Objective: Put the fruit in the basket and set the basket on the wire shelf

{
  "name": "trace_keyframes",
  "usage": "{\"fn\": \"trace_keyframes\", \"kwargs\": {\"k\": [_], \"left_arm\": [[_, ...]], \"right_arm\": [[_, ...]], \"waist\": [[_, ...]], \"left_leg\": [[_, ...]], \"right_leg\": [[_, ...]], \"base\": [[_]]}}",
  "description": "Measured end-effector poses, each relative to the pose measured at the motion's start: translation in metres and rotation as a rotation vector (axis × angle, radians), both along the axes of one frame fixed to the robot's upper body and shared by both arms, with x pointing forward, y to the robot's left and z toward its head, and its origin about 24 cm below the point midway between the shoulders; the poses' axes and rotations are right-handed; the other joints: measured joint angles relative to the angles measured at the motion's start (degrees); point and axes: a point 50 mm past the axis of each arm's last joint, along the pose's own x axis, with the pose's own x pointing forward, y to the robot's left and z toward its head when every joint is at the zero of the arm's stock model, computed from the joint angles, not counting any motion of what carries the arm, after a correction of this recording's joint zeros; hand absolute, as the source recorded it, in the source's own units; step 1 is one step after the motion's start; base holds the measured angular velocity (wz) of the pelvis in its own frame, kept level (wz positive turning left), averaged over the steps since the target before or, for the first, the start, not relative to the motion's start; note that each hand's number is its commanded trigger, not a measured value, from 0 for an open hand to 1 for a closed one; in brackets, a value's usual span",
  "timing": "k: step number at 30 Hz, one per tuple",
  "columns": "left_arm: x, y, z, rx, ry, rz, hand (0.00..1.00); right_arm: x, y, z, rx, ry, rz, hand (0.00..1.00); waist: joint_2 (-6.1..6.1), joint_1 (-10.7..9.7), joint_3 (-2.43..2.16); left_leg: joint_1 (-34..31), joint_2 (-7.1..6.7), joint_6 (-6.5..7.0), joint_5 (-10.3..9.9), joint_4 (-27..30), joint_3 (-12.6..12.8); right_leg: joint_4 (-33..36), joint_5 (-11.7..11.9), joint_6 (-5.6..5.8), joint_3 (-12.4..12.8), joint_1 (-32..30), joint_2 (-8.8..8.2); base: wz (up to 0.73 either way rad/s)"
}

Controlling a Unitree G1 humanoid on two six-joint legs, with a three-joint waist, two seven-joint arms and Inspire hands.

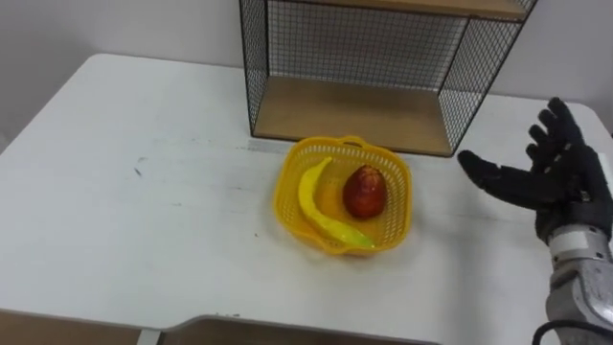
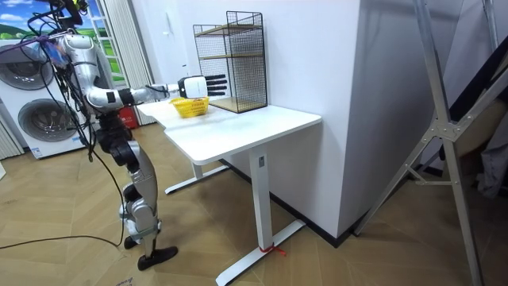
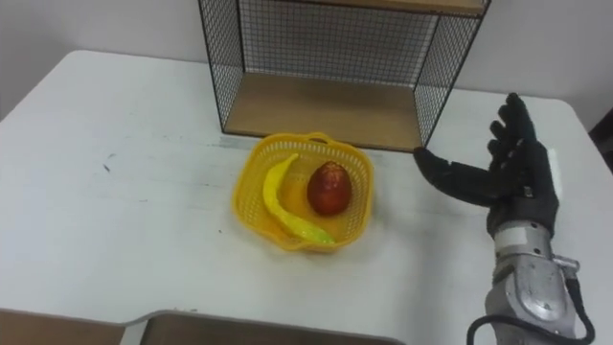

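While the right hand [image 1: 560, 177] hovers open-fingered right of the yellow basket [image 1: 395, 217], banana [image 1: 308, 199] and red fruit [image 1: 365, 191] inside, wire shelf [image 1: 354, 115] just behind, white table [image 1: 144, 211].

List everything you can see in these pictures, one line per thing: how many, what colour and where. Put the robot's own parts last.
Table: one, white, bearing the shelf and basket.
Wire shelf: one, black mesh with wooden boards, at the table's far side.
Basket: one, yellow, on the table just in front of the wire shelf.
Banana: one, yellow, in the basket's left half.
Red fruit: one, red, in the basket beside the banana.
Washing machines: two, white, behind the robot at the room view's left.
Right hand: one, black, open, above the table to the right of the basket, apart from it.
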Motion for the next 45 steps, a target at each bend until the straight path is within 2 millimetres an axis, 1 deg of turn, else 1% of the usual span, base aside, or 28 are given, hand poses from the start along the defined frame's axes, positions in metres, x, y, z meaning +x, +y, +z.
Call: {"fn": "trace_keyframes", "kwargs": {"k": [1,2,3,4,5,6,8,9,11,12,13,14,17,19,21,23,26,28,30,32,33,35,39,41,43,45], "left_arm": [[0.009,0.005,0.016,0.106,-0.001,-0.011,0.00],[0.020,0.008,0.031,0.207,-0.009,-0.024,0.00],[0.025,0.010,0.040,0.253,-0.019,-0.031,0.00],[0.032,0.013,0.057,0.350,-0.029,-0.041,0.00],[0.039,0.015,0.073,0.446,-0.034,-0.043,0.00],[0.042,0.015,0.081,0.489,-0.044,-0.043,0.00],[0.053,0.014,0.111,0.641,-0.115,-0.038,0.00],[0.055,0.013,0.118,0.673,-0.126,-0.036,0.00],[0.063,0.009,0.141,0.792,-0.171,-0.038,0.00],[0.066,0.007,0.146,0.823,-0.180,-0.044,0.00],[0.071,0.005,0.156,0.879,-0.195,-0.057,0.00],[0.073,0.002,0.162,0.921,-0.213,-0.069,0.00],[0.078,-0.005,0.174,0.972,-0.260,-0.096,0.00],[0.083,-0.011,0.178,0.977,-0.303,-0.137,0.00],[0.091,-0.019,0.177,0.966,-0.337,-0.205,0.00],[0.102,-0.029,0.174,0.935,-0.369,-0.324,0.00],[0.113,-0.040,0.173,0.903,-0.415,-0.443,0.00],[0.124,-0.056,0.174,0.851,-0.508,-0.557,0.00],[0.132,-0.067,0.170,0.806,-0.548,-0.656,0.00],[0.141,-0.081,0.166,0.727,-0.611,-0.764,0.00],[0.143,-0.084,0.166,0.704,-0.634,-0.789,0.00],[0.154,-0.097,0.161,0.619,-0.701,-0.888,0.00],[0.161,-0.113,0.151,0.475,-0.777,-1.003,0.00],[0.164,-0.124,0.137,0.356,-0.806,-1.071,0.00],[0.165,-0.131,0.127,0.263,-0.830,-1.097,0.00],[0.165,-0.138,0.122,0.196,-0.861,-1.111,0.00]], "right_arm": [[-0.007,-0.004,0.000,-0.015,0.003,-0.033,0.00],[-0.014,-0.008,-0.002,-0.037,0.017,-0.065,0.00],[-0.017,-0.010,-0.004,-0.043,0.028,-0.078,0.00],[-0.024,-0.014,-0.007,-0.054,0.049,-0.105,0.00],[-0.029,-0.017,-0.009,-0.060,0.063,-0.132,0.00],[-0.032,-0.019,-0.010,-0.060,0.069,-0.147,0.00],[-0.039,-0.027,-0.010,-0.062,0.077,-0.193,0.00],[-0.040,-0.027,-0.010,-0.064,0.075,-0.199,0.00],[-0.040,-0.028,-0.009,-0.070,0.063,-0.205,0.00],[-0.041,-0.028,-0.009,-0.068,0.059,-0.206,0.00],[-0.041,-0.027,-0.010,-0.063,0.052,-0.204,0.00],[-0.041,-0.024,-0.011,-0.054,0.047,-0.196,0.00],[-0.040,-0.023,-0.012,-0.040,0.044,-0.171,0.00],[-0.040,-0.021,-0.012,-0.009,0.028,-0.167,0.00],[-0.039,-0.018,-0.011,-0.005,0.013,-0.155,0.00],[-0.037,-0.012,-0.012,0.004,-0.005,-0.120,0.00],[-0.034,-0.001,-0.016,0.029,-0.011,-0.070,0.00],[-0.031,0.007,-0.018,0.069,-0.014,-0.002,0.00],[-0.029,0.014,-0.020,0.092,-0.013,0.054,0.00],[-0.026,0.025,-0.024,0.111,-0.003,0.125,0.00],[-0.026,0.027,-0.025,0.115,-0.002,0.143,0.00],[-0.024,0.034,-0.026,0.142,-0.005,0.192,0.00],[-0.023,0.038,-0.026,0.209,-0.026,0.218,0.00],[-0.020,0.046,-0.029,0.266,-0.036,0.243,0.00],[-0.018,0.054,-0.031,0.299,-0.043,0.274,0.00],[-0.016,0.059,-0.034,0.323,-0.038,0.307,0.00]], "waist": [[0.36,0.06,-0.18],[0.30,-0.02,-0.32],[0.45,0.05,-0.24],[0.30,0.06,-0.33],[0.32,-0.06,-0.32],[0.30,-0.18,-0.31],[0.33,-0.14,-0.27],[0.35,-0.15,-0.25],[0.29,-0.48,-0.17],[0.26,-0.53,-0.13],[0.21,-0.55,-0.08],[0.21,-0.55,-0.02],[0.50,-0.72,0.16],[0.63,-0.62,0.20],[0.94,-0.60,0.35],[1.26,-0.91,0.55],[1.30,-1.83,0.67],[1.07,-2.22,0.78],[0.79,-2.64,0.93],[0.09,-3.37,0.98],[-0.11,-3.46,1.01],[-0.59,-3.48,0.85],[-0.70,-3.50,0.81],[-0.48,-3.35,0.83],[-0.41,-3.46,0.87],[-0.40,-3.58,0.88]], "left_leg": [[0.05,0.01,0.00,0.00,-0.13,0.02],[0.48,0.03,0.01,0.01,-0.17,0.25],[0.58,0.04,0.01,0.01,-0.23,0.30],[0.72,0.06,0.01,0.01,-0.33,0.35],[0.89,0.05,0.01,0.01,-0.60,0.42],[0.90,0.03,0.01,0.01,-0.60,0.42],[1.14,0.00,0.02,0.01,-0.61,0.58],[1.15,0.00,0.02,0.01,-0.57,0.70],[1.01,0.00,0.03,-0.01,-0.51,0.59],[0.99,0.00,0.03,-0.01,-0.52,0.53],[0.95,0.01,0.03,-0.02,-0.54,0.42],[0.89,0.01,0.03,-0.02,-0.56,0.43],[0.64,-0.06,0.03,-0.02,-0.44,0.51],[0.64,-0.10,0.03,-0.02,-0.46,0.51],[0.78,-0.12,0.04,-0.01,-0.45,0.47],[0.85,-0.09,0.04,-0.01,-0.38,0.31],[0.67,-0.07,0.04,-0.01,-0.37,0.46],[0.39,-0.08,0.04,0.00,-0.47,0.73],[0.23,-0.11,0.06,0.01,-0.42,0.89],[0.05,-0.09,0.06,0.01,-0.20,1.34],[-0.04,-0.07,0.06,0.01,-0.05,1.63],[-0.05,-0.07,0.06,0.01,0.07,1.93],[0.57,-0.07,0.05,0.01,-0.04,2.32],[0.89,0.01,0.05,0.01,-0.14,2.40],[0.85,0.07,0.05,0.01,-0.12,2.48],[0.81,0.15,0.05,0.01,-0.03,3.04]], "right_leg": [[0.04,0.00,0.00,0.05,-0.11,0.04],[0.09,0.00,0.01,0.18,-0.12,0.09],[0.09,-0.01,0.02,0.18,-0.09,0.12],[0.11,-0.03,0.05,0.25,-0.06,0.15],[0.08,-0.05,0.08,0.33,-0.07,0.15],[0.05,-0.05,0.08,0.36,-0.07,0.13],[0.05,-0.06,0.11,0.86,0.03,0.14],[0.04,-0.06,0.11,0.99,0.00,0.17],[-0.04,-0.07,0.12,0.83,-0.05,0.19],[-0.03,-0.07,0.12,0.88,-0.06,0.19],[-0.02,-0.07,0.12,0.86,-0.06,0.21],[-0.01,-0.07,0.12,0.87,-0.13,0.24],[0.06,-0.08,0.12,0.94,-0.51,0.19],[0.06,-0.08,0.12,0.95,-0.48,0.16],[0.03,-0.08,0.12,0.86,-0.32,0.14],[-0.02,-0.08,0.12,0.64,-0.08,0.16],[-0.01,-0.08,0.12,0.56,-0.22,0.17],[0.07,-0.08,0.12,1.07,-0.70,0.19],[0.07,-0.08,0.12,1.39,-0.83,0.19],[0.04,-0.08,0.13,1.64,-0.98,0.21],[0.04,-0.08,0.13,1.75,-1.07,0.22],[0.07,-0.07,0.13,1.79,-1.15,0.20],[0.07,-0.05,0.15,2.68,-1.15,0.25],[0.07,-0.04,0.15,3.29,-0.90,0.41],[0.06,0.00,0.08,3.41,-1.00,0.52],[0.13,0.02,0.05,3.39,-1.07,0.56]], "base": [[-0.06],[-0.08],[-0.10],[-0.08],[-0.06],[-0.05],[-0.07],[-0.10],[-0.02],[0.05],[0.00],[0.00],[-0.01],[0.00],[0.02],[0.05],[0.02],[-0.08],[-0.03],[-0.05],[-0.10],[-0.08],[-0.10],[-0.09],[-0.04],[0.00]]}}
